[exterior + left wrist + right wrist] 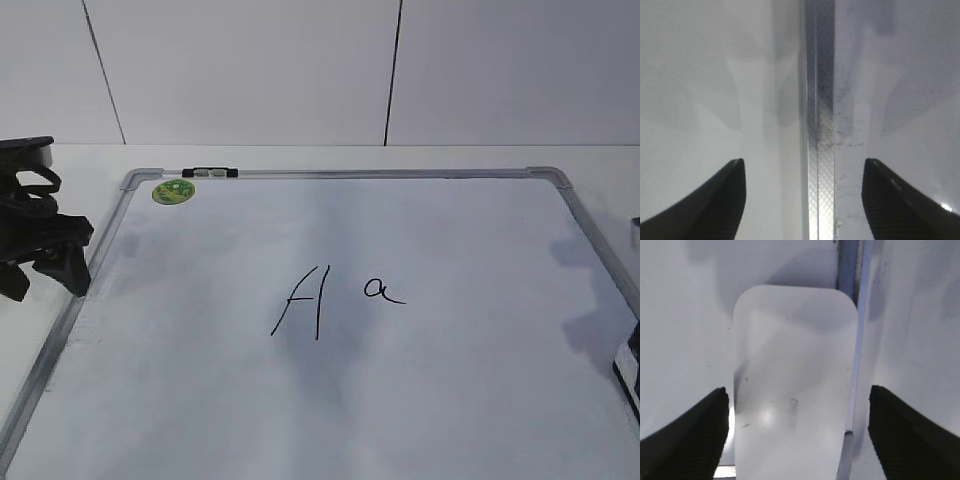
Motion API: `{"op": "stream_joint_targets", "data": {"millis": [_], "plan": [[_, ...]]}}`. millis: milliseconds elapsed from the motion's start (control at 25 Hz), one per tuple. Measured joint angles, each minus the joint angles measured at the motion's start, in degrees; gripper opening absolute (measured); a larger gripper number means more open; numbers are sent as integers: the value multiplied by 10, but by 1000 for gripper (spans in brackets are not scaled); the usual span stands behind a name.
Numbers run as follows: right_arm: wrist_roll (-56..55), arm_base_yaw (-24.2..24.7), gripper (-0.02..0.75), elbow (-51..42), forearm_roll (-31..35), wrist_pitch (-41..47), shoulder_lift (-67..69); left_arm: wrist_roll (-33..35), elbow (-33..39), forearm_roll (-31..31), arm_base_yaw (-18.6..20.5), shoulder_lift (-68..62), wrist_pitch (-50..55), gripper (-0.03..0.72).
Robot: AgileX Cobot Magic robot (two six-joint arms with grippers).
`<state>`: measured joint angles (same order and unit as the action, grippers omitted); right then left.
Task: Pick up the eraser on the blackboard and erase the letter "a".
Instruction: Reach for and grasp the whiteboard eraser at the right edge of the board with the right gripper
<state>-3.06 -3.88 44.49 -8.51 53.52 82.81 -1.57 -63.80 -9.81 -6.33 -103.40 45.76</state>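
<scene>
While right tool (799, 440) hangs wide over white rounded plastic eraser (795, 385) at worktop's right edge, silver frame (854, 365) beside it could snag a finger. Left tool (804, 200) wide, empty.

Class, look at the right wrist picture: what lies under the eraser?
The eraser lies on the blackboard, beside its frame strip. The open right gripper straddles it. The eraser's underside, and any marks beneath, are covered.

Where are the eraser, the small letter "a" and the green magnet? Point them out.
eraser (792, 385): right wrist view, white top face.
letter "a" (378, 290): exterior view, its loop.
green magnet (173, 191): exterior view, its centre.
</scene>
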Motion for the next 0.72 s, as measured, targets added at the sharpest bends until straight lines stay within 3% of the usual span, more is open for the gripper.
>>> {"op": "stream_joint_targets", "data": {"millis": [720], "plan": [[-28,0,666,-30,1,-49,28,1,0,0,0,0,0,542]]}}
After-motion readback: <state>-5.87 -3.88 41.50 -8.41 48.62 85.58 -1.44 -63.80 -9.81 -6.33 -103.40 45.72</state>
